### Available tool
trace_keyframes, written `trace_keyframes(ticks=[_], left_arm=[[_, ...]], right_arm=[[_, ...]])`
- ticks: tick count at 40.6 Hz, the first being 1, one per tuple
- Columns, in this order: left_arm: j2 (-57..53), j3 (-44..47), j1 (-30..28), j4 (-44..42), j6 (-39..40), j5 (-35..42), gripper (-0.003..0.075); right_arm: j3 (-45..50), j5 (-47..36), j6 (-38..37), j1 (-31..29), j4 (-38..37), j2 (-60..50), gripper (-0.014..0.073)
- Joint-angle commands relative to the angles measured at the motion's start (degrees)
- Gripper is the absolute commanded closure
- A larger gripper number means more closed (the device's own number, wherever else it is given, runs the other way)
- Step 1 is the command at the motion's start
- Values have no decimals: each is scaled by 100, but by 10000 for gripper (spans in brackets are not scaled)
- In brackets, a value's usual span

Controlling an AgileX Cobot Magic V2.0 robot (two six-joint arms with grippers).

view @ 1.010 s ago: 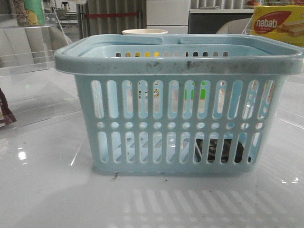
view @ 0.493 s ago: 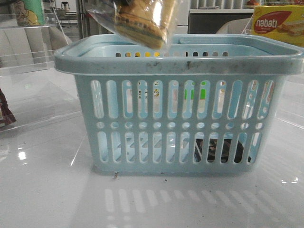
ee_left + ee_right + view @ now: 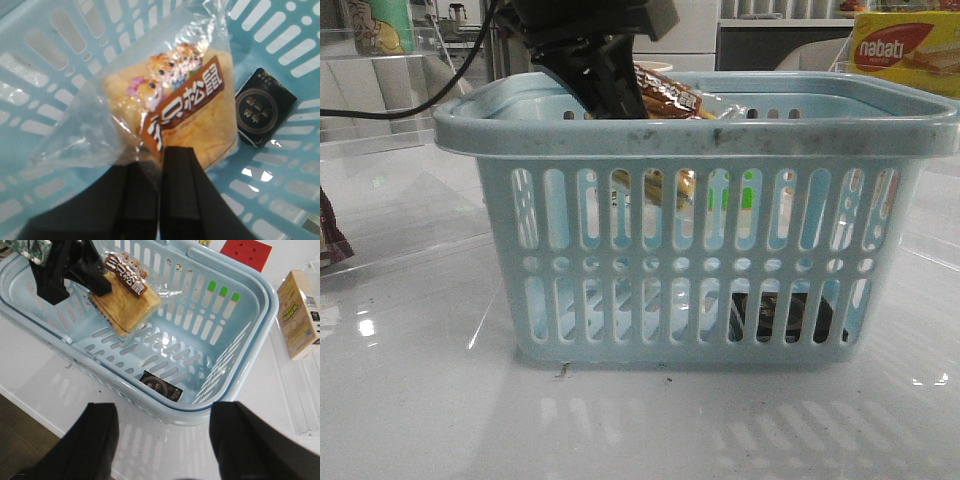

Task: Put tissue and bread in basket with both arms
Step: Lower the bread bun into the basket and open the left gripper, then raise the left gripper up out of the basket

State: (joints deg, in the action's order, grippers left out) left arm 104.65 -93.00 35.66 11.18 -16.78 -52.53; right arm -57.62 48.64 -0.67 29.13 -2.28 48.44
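The left gripper [image 3: 92, 282] is clamped on the wrapped bread [image 3: 175, 120], holding it inside the blue basket [image 3: 700, 135], seemingly clear of the floor, though that's hard to judge. The dark tissue [image 3: 161, 386] pack lies flat on the basket's bottom. The right gripper [image 3: 165, 440] hangs above, fingers spread apart, holding nothing.

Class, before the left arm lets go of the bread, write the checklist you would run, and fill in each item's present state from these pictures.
1. Left gripper shut on the bread: ok.
2. Bread inside the basket rim: ok, hanging above the floor.
3. Tissue already on the basket floor: ok.
4. Bread will clear the tissue: cannot tell, though it looks off to one side.
5. Right gripper open, outside the basket: ok.
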Motion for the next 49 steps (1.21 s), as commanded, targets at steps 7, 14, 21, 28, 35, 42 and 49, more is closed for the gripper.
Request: trace_keyframes(ticks=[7,14,21,28,35,42,49], left_arm=[[-133,-194,40,102,1,308,629],[-136,-194,40,102,1,308,629],[-136,-194,40,102,1,319,614],[-136,-194,40,102,1,357,477],[-136,-194,40,102,1,366,310],[-136,-194,40,102,1,368,301],[-136,-220,27,80,1,380,302]], right_arm=[[-138,-344,67,-3,-23,-39,85],[-138,-344,67,-3,-23,-39,85],[-138,-344,67,-3,-23,-39,85],[-138,-344,67,-3,-23,-39,85],[-138,-344,67,-3,-23,-39,85],[-138,-344,67,-3,-23,-39,85],[-138,-344,67,-3,-23,-39,85]])
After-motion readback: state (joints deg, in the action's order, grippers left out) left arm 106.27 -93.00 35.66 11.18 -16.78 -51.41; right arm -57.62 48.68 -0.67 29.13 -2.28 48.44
